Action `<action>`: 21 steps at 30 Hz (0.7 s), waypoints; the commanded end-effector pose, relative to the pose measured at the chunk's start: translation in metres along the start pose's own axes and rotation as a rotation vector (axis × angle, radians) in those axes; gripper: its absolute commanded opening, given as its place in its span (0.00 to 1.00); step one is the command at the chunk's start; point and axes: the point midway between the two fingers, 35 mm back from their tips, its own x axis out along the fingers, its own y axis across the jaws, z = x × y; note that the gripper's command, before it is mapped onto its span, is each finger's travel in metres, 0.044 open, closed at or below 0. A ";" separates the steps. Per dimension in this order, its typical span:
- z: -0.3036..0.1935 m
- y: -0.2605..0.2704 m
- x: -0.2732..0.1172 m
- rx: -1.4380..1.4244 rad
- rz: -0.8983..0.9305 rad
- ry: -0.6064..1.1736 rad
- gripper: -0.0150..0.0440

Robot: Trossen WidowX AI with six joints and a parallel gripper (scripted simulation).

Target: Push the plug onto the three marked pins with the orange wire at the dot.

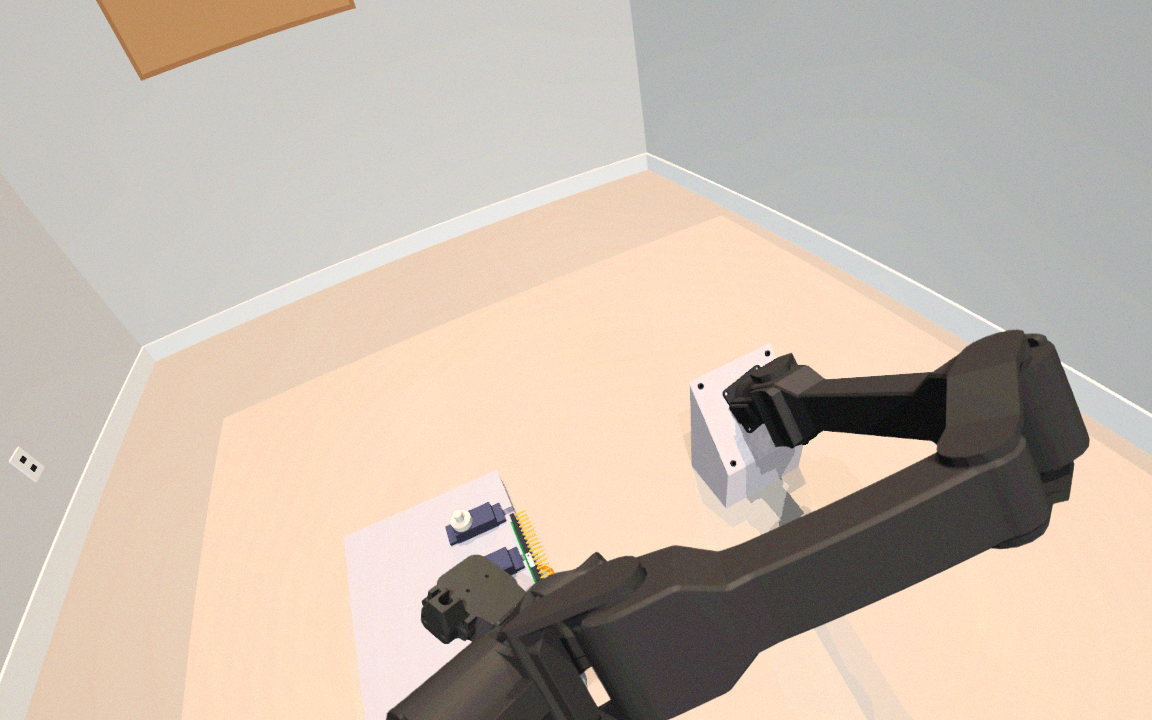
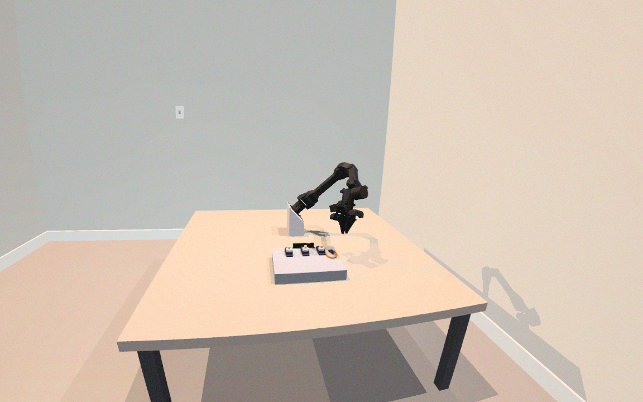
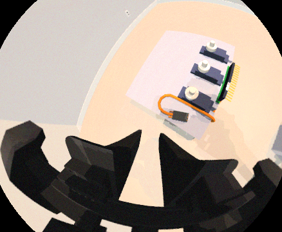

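The dark flat plug point(image 3: 180, 116) point(image 2: 331, 251) lies on the pale holder point(image 3: 154, 71) point(image 2: 308, 266) point(image 1: 383, 573), near its edge in the wrist view. Its orange lead point(image 3: 159, 104) point(image 2: 331, 257) loops back to the nearest servo point(image 3: 197, 99). The row of thin yellow pins point(image 3: 234, 83) point(image 1: 527, 535) sticks out from a black strip on a green board; a small white mark point(image 3: 228, 86) shows on the strip, but its dot cannot be made out. My gripper point(image 3: 150, 134) point(image 2: 344, 232) is open with a narrow, empty gap, above and off to the side of the holder. In the top view the arm hides the plug.
Two more servos point(image 3: 206, 72) point(image 3: 214, 53) with white hubs stand on the holder beside the pin row. The arm's pale wedge base point(image 1: 711, 436) point(image 2: 295, 224) stands on the table point(image 1: 365, 429) point(image 2: 224, 300) behind the holder in the exterior view.
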 end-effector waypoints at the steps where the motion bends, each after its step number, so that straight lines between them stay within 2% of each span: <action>1: 0.003 -0.001 0.006 0.137 -0.046 0.019 0.45; 21: 0.018 -0.017 0.032 0.754 -0.284 0.045 0.45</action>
